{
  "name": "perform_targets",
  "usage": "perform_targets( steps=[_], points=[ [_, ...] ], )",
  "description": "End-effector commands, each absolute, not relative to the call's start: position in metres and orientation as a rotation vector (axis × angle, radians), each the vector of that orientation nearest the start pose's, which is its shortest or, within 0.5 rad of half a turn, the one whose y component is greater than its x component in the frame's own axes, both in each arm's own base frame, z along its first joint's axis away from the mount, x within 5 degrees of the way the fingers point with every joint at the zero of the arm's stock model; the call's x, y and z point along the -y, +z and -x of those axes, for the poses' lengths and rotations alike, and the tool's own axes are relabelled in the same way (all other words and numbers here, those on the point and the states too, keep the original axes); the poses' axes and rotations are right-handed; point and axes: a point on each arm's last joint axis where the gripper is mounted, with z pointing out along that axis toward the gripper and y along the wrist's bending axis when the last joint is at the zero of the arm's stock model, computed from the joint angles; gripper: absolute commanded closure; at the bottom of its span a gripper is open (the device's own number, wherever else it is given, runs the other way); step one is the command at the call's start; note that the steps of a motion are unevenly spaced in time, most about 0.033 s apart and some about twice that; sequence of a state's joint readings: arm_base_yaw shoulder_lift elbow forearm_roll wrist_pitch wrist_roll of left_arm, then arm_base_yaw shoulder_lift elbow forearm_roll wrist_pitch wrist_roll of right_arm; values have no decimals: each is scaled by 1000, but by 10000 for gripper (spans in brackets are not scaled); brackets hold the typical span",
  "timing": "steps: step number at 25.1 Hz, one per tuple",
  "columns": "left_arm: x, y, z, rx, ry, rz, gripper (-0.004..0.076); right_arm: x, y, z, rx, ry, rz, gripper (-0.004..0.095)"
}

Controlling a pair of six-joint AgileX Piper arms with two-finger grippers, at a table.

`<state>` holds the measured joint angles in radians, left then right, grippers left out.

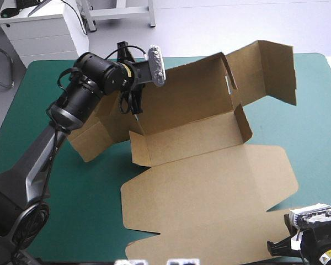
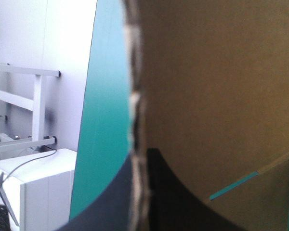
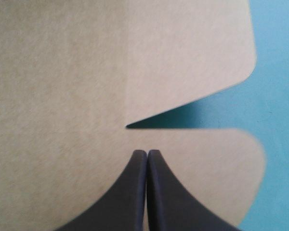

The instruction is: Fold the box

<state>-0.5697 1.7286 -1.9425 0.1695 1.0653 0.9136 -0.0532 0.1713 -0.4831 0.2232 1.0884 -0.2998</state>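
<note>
The brown box (image 1: 209, 176) lies mid-table, its wide lid panel flat toward the near edge. Its long back wall (image 1: 193, 94) stands raised, an end flap (image 1: 270, 69) sticks up at the far right, and another flap (image 1: 96, 135) slopes down at the left. My left gripper (image 1: 133, 102) is at the left end of that wall. In the left wrist view the board's raw edge (image 2: 135, 120) runs between its black fingers (image 2: 173, 197), which are shut on it. My right gripper (image 3: 147, 153) is shut and holds nothing. It hovers over the lid's near-right corner by a notch (image 3: 149, 120), low at the near right (image 1: 276, 247).
Bare teal-green cover (image 1: 303, 127) shows right of the box and at the near left (image 1: 83, 210). A white cabinet (image 1: 41, 27) stands beyond the far left corner. The left arm (image 1: 71, 110) reaches over the table's left side.
</note>
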Motion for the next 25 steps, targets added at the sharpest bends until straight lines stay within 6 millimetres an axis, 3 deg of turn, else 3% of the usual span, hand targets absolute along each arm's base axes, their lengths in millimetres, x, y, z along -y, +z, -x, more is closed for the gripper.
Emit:
perform_targets(
  steps=[1, 8, 11, 25],
  points=[
    [206, 456, -311, -1514, 473, -1568, 731, -17, 282, -25, -2151, 86, 255, 922],
    [231, 430, -304, -1439, 647, -1601, 731, -17, 282, -25, -2151, 86, 255, 922],
    [236, 415, -302, -1437, 642, -1650, 731, -17, 282, -25, -2151, 86, 255, 922],
    [234, 386, -294, -1357, 619, -1611, 731, -17, 282, -25, -2151, 86, 255, 922]
  ],
)
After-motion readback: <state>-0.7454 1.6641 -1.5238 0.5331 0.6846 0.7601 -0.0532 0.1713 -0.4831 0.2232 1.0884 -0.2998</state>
